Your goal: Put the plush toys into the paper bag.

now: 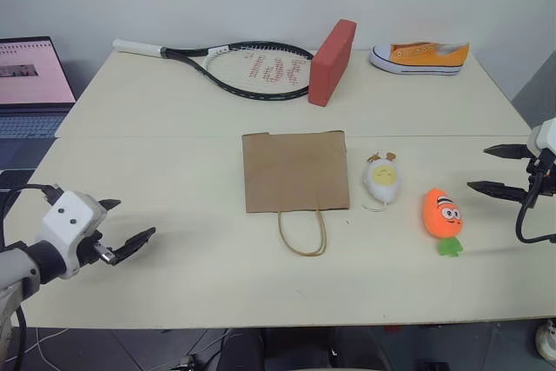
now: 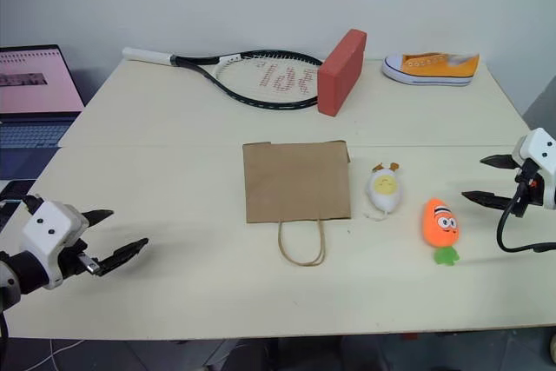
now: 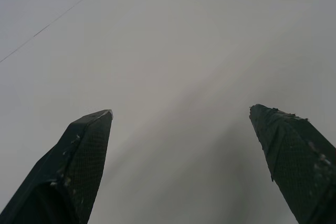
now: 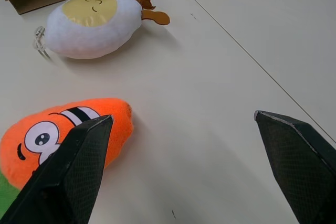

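flat brown kraft paper bag point(image 1: 295, 171) = ref | white egg plush point(image 1: 382, 180) just right of bag; orange carrot plush point(image 1: 442, 213) further right | L gripper point(image 1: 127, 225) + R gripper point(image 1: 497, 169) both spread wide, empty | plushies prob soft, light, squashy; pinch mid-body

A black tennis racket point(image 1: 234, 65) with a white grip lies at the far side of the pale table point(image 1: 174, 258), its head just beside a red brick-shaped block point(image 1: 332, 61) standing on its long edge. An orange sneaker point(image 1: 420, 56) with a white sole sits near the far right corner, and an open laptop point(image 1: 30, 84) stands beyond the table's left edge.
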Robot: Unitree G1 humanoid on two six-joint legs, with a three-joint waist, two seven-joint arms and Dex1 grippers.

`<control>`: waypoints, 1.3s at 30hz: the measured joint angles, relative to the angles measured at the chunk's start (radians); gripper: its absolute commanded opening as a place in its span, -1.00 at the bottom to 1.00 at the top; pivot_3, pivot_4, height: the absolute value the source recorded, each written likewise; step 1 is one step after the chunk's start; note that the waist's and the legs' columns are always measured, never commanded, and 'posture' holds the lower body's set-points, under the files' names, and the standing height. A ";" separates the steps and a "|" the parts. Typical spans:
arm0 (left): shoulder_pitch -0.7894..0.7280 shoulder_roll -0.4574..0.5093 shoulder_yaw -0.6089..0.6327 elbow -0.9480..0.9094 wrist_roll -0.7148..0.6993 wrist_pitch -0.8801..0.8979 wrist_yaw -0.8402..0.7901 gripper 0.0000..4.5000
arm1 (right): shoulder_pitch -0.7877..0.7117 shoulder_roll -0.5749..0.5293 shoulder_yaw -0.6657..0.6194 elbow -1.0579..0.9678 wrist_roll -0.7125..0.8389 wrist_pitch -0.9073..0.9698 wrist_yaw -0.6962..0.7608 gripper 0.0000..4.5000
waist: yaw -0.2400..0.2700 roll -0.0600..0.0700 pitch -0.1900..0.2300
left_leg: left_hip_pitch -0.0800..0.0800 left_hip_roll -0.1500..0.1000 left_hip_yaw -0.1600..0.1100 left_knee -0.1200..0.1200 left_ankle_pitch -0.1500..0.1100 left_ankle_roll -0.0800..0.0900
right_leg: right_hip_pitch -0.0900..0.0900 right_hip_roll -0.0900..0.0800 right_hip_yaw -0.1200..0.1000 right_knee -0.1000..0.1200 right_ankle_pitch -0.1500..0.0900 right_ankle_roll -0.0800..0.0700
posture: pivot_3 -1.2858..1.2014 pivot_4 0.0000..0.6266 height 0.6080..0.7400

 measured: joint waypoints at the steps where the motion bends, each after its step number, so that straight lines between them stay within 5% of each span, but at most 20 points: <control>1: 0.000 -0.002 0.004 0.000 -0.001 0.001 -0.002 0.99 | 0.000 0.001 0.001 0.000 0.000 0.000 0.000 1.00 | 0.000 0.000 0.000 | 0.000 0.000 0.000 0.000 0.000 0.000 | 0.000 0.000 0.000 0.000 0.000 0.000 | 0.03 -0.52 1.00; 32: -0.040 -0.054 0.033 0.060 0.018 -0.118 -0.040 0.99 | -0.022 0.062 -0.005 -0.027 -0.030 -0.072 -0.053 1.00 | 0.000 0.000 0.000 | 0.000 0.000 0.002 0.000 0.000 0.000 | -0.001 0.000 0.001 0.001 0.000 0.000 | 0.03 -0.52 1.00; 39: -0.110 -0.029 -0.072 -0.036 -0.004 -0.101 -0.097 0.99 | 0.163 0.049 -0.082 -0.277 0.060 0.028 -0.048 1.00 | 0.011 0.000 0.000 | -0.001 0.000 0.001 0.000 0.000 0.000 | -0.001 0.000 0.001 0.001 0.000 0.001 | 0.03 -0.52 1.00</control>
